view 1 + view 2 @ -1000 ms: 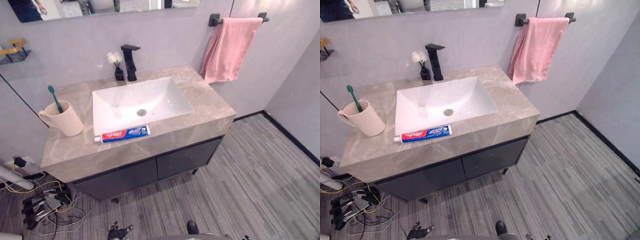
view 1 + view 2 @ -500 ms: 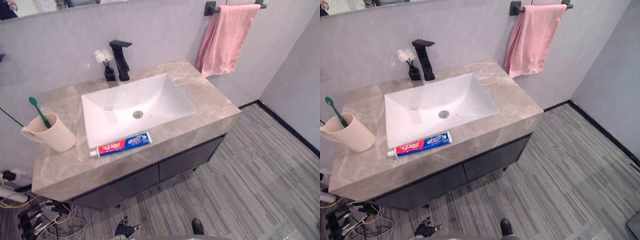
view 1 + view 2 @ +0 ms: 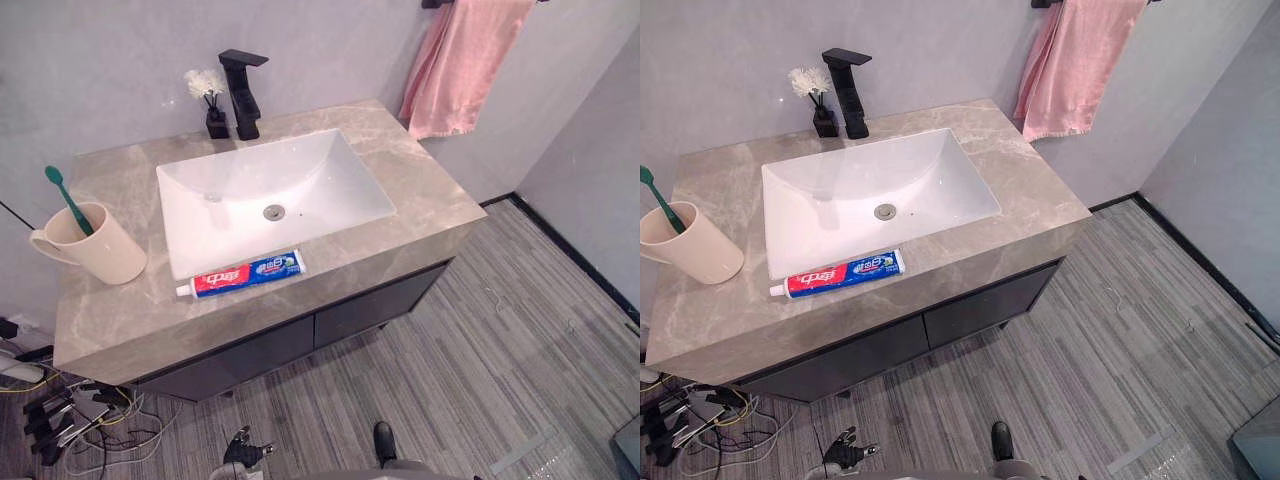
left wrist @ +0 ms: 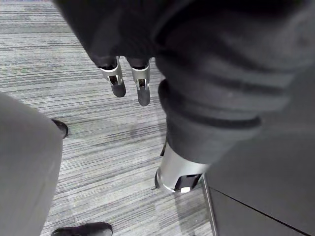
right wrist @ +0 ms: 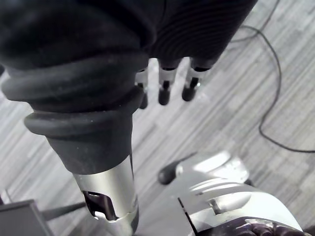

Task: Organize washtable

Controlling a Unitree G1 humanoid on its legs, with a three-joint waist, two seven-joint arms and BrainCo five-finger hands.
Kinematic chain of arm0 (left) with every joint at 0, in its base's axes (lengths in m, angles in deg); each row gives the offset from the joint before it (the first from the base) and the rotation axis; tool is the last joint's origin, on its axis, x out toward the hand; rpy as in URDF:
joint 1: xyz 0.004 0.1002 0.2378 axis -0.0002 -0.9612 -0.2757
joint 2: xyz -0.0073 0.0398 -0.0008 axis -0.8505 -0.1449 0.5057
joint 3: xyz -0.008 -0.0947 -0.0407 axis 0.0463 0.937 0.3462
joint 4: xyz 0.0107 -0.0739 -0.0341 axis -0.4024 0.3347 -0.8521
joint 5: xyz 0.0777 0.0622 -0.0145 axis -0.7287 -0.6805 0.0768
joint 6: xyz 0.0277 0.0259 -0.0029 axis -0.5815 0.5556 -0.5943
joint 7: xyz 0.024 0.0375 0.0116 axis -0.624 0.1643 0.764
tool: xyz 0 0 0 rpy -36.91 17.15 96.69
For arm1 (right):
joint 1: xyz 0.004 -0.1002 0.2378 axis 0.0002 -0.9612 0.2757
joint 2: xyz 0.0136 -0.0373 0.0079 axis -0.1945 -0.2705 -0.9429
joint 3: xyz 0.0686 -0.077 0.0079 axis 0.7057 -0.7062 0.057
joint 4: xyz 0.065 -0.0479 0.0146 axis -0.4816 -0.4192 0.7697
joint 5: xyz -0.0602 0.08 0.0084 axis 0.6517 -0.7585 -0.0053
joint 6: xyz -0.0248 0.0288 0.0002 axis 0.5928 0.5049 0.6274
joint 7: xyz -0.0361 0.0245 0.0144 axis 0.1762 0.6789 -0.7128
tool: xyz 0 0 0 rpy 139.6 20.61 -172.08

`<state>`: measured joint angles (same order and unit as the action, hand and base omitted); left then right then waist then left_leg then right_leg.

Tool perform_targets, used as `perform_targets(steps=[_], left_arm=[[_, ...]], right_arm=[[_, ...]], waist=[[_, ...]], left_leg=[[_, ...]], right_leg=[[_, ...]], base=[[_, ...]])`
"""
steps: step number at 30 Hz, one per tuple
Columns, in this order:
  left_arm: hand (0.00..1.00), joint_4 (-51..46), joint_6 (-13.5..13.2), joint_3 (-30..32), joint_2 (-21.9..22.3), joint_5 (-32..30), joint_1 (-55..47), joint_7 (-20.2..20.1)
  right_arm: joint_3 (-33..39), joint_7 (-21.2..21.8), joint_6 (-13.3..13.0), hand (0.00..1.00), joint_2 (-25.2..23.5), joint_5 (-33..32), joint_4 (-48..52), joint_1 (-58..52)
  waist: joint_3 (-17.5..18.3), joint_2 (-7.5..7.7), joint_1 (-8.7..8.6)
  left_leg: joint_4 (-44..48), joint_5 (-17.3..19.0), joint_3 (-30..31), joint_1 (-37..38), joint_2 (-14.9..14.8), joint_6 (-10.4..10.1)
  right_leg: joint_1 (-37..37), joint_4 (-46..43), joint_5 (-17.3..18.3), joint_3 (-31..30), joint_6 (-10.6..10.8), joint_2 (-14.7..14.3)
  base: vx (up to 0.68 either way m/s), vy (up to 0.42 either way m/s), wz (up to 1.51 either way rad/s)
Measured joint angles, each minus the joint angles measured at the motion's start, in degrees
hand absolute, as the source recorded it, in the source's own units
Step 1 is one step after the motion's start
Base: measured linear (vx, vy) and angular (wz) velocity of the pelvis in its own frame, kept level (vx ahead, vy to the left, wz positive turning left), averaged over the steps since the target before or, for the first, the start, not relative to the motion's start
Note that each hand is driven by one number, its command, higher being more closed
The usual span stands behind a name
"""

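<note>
Most of the stone counter (image 3: 425, 195) looked orderly. The white sink (image 3: 300, 180) sat in its middle, basin bare. A pink towel (image 3: 455, 60) hung on the wall past the far right corner. The black tap (image 3: 240, 90) stood behind the sink, with a small flower vase (image 3: 213, 115) just beside it. The beige cup (image 3: 95, 255) stood upright at the counter's left end, close beside the sink edge, with the green toothbrush (image 3: 65, 195) leaning in it. The toothpaste tube (image 3: 245, 275) lay flat on the front strip of counter, along the sink's near rim, cap end toward the cup.

Judgement: the step in hand was the approach, with the tube the likely first pick. It was the one thing lying loose, and the cup looked like its natural home. The left hand sat on the closer side. A grasp across the tube's middle from above would suit, since the strip between sink and counter edge was narrow. A nudge could send the tube into the basin or off the front. The cup would need care on insertion, as it might tip or slide.

Left hand (image 4: 142, 86): hung low over the striped floor (image 4: 88, 128), fingers straight and relaxed, holding nothing, touching nothing.

Right hand (image 5: 165, 88): likewise down over the floor, fingers loosely extended, empty.
</note>
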<state>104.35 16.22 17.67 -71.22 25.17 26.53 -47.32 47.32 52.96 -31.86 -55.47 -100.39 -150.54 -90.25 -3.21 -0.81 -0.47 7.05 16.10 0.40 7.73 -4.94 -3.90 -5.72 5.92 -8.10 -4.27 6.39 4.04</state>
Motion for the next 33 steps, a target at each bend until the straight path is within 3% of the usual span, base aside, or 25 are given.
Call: perform_targets(steps=[5,7,9,12,15,20,24,27,29,33], left_arm=[[0.00,-0.8,-0.3,1.9,1.0,3.6,-0.3,0.2],[0.00,-1.8,-0.3,1.5,0.9,4.2,-0.4,0.3],[0.00,-1.7,-0.3,1.4,-0.1,4.2,-0.4,0.8],[0.00,-1.9,-0.4,2.2,-0.8,5.3,-0.3,1.2],[0.00,-1.9,-0.5,3.2,0.6,5.2,-0.2,1.2],[0.00,-1.8,-0.5,6.6,1.7,5.2,-0.8,1.3],[0.00,-1.9,-0.5,10.0,2.1,5.3,-1.0,1.4],[0.00,-1.9,-0.5,10.7,2.6,5.3,-1.2,1.5],[0.00,-1.7,-0.5,10.6,2.7,5.4,-1.5,1.5],[0.00,-1.2,-0.3,10.3,2.6,5.3,-1.4,1.3]], right_arm=[[1.5,-1.0,0.0,0.00,-0.1,-1.6,0.2,0.3],[3.1,-1.2,0.0,0.00,-1.4,-1.8,1.2,0.0],[4.2,-1.1,0.1,0.00,-2.5,-2.2,1.4,-0.7],[5.9,-1.1,-0.1,0.00,-3.3,-2.4,2.3,-0.5],[6.0,-1.0,-0.1,0.00,-3.0,-2.7,2.5,-0.7],[5.3,-1.0,-0.1,0.00,-3.1,-2.4,2.7,-1.3],[3.6,-1.0,-0.1,0.00,-4.1,-2.2,4.1,-1.5],[3.6,-1.0,-0.2,0.00,-4.1,-2.2,4.6,-1.5],[3.7,-1.0,-0.3,0.00,-4.0,-2.2,4.6,-1.6],[4.4,-1.1,-0.3,0.00,-4.1,-2.3,4.4,-1.9]], waist=[[-1.4,-0.56,0.72],[-2.5,0.42,0.60],[-2.7,1.24,0.21],[-2.4,2.29,1.00],[-1.8,1.21,1.15],[-0.7,1.41,1.34],[-0.1,2.77,1.38],[0.5,2.56,1.43],[1.1,2.26,1.32],[1.7,2.01,1.22]], left_leg=[[1.5,-1.2,1.3,0.1,0.6,0.2],[2.1,-3.0,4.4,0.0,1.8,0.3],[1.8,-2.9,8.2,-0.1,2.3,0.4],[1.1,-2.7,11.0,-1.7,1.5,0.6],[0.9,-3.6,14.9,-4.2,1.4,-0.1],[-0.9,-6.6,18.8,-5.0,1.4,-1.3],[1.2,-8.3,13.6,-6.2,1.7,-1.9],[0.3,-9.0,10.0,-6.0,0.8,-1.8],[-3.7,-10.9,7.4,-5.3,-0.1,-1.7],[-6.2,-11.1,4.2,-5.0,-1.0,-1.5]], right_leg=[[0.7,-4.2,0.9,7.8,-0.2,1.8],[-1.2,-13.1,6.0,8.9,-0.7,3.6],[-2.2,-19.8,12.9,5.5,-1.2,4.1],[-2.8,-21.7,15.3,6.9,-0.4,3.8],[-1.8,-20.2,15.3,9.3,-0.4,3.9],[1.5,-17.3,15.1,12.9,-0.6,4.3],[4.2,-15.4,14.1,15.9,-1.2,4.9],[4.4,-14.4,13.7,16.5,-1.5,4.3],[4.4,-11.6,12.6,16.2,-1.8,3.5],[4.5,-7.5,9.7,14.0,-2.2,2.1]], base=[[-0.05,-0.008,0.27],[-0.09,-0.031,0.98],[-0.06,-0.046,1.23],[-0.12,-0.136,0.78],[-0.08,-0.084,0.77],[0.02,-0.037,0.67],[0.03,-0.006,0.43],[-0.05,-0.017,0.06],[-0.04,-0.021,-0.12],[-0.04,0.014,-0.34]])
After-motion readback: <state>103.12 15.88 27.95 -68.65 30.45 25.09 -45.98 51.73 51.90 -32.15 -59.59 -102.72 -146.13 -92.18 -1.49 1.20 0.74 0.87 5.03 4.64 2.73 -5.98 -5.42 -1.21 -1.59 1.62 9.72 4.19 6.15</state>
